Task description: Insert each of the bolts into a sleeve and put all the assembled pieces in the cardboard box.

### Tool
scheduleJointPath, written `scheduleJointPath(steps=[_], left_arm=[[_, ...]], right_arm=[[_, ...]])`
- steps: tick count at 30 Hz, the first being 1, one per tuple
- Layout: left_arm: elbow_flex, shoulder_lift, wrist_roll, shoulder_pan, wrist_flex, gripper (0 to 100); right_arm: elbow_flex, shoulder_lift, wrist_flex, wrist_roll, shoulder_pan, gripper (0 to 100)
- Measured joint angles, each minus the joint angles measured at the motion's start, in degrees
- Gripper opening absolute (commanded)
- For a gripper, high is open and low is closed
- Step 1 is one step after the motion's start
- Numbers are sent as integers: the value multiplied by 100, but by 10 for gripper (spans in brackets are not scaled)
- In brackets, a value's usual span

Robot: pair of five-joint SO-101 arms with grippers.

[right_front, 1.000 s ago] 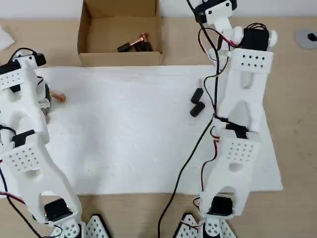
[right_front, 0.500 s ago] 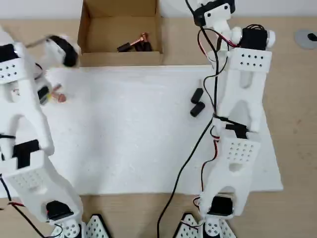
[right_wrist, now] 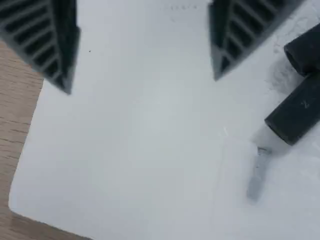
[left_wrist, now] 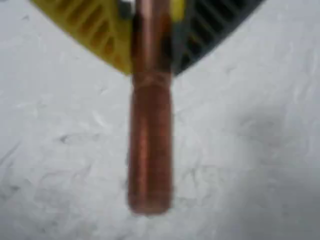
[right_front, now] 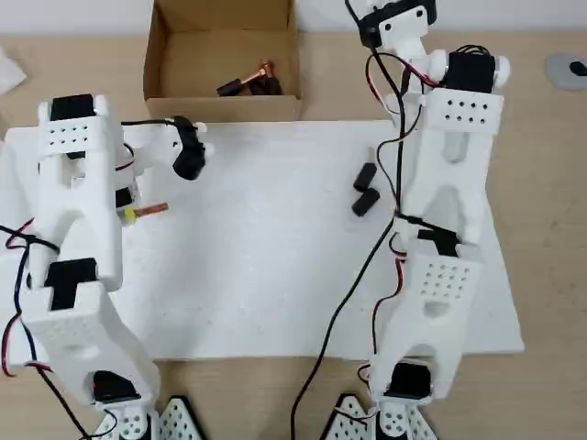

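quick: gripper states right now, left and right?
Left gripper: closed, holding a copper bolt.
Right gripper: open, holding nothing.

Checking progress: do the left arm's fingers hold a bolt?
Yes, the copper bolt sits clamped between the left arm's fingers.

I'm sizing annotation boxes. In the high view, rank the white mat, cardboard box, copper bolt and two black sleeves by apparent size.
1. White mat
2. Cardboard box
3. Unranked: the two black sleeves look alike; the copper bolt is longer but thinner, and partly hidden.
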Motion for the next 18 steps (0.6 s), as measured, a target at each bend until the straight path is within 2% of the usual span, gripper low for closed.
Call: scheduleJointPath(steps=[5, 10, 18], left_arm=[[0, 396, 0, 9, -9, 16], [-246, 677, 26, 9, -9, 96], [-668, 703, 229, 9, -9, 100]], right_arm=[[0, 0, 0, 0, 0, 214], [0, 0, 0, 0, 0, 214], [0, 0, 0, 0, 0, 214]])
